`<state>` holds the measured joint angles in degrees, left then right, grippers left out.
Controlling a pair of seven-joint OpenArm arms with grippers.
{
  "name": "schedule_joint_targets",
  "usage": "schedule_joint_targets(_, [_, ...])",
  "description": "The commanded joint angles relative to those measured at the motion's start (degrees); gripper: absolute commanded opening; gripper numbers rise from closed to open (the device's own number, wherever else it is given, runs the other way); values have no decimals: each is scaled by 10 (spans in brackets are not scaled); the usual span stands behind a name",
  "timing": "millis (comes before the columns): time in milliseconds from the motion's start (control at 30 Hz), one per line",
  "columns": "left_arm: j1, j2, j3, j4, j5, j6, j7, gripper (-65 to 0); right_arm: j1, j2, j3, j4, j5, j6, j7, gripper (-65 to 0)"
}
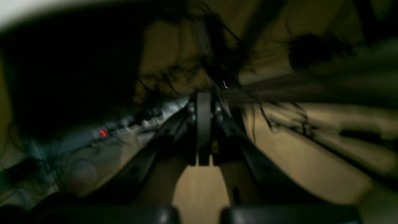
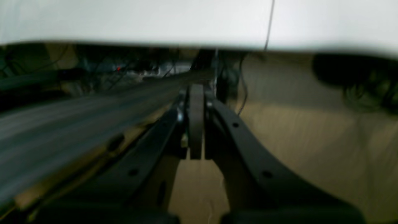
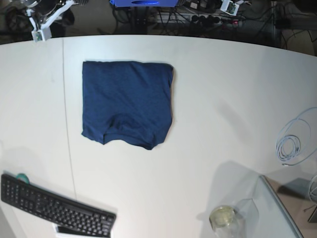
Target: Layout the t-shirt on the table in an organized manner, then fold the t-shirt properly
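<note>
Navy t-shirt (image 3: 127, 103) was laid folded on the white tabletop (image 3: 223, 99).
Left end effector (image 1: 203, 124) and right end effector (image 2: 196, 124) were pressed together, empty.

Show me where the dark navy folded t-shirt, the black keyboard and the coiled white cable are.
dark navy folded t-shirt (image 3: 126, 101), base view, middle of the fabric
black keyboard (image 3: 54, 204), base view, centre of the keys
coiled white cable (image 3: 289, 148), base view, the loops

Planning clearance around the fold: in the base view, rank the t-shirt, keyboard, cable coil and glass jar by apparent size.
1. t-shirt
2. keyboard, partly cut off at the frame edge
3. and 4. cable coil and glass jar: unsure; the coil's loop spreads wider, and the jar is cropped.
</note>
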<state>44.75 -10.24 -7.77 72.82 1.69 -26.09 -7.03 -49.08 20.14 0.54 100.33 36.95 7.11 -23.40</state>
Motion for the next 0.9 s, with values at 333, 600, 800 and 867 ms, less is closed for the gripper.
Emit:
schedule_joint_targets(333, [-175,16,129,-393,4,22,-7,-650,207,-70,-180,-489,-262,3,19,-650])
schedule_joint_targets(600, [-336,68,214,-671,1,218,-83,-650,405,-86,-181,-999,-323,3,424,-650])
schedule_joint_targets(800, [-341,90,212,-678,-1,273,-95,-650,398,-44,-176,-990,-322,2,473,-650])
schedule_joint_targets(867, [-339,94,212,-678,-1,273,-81,-650,382,-44,-179,-960,-322,2,474,-650])
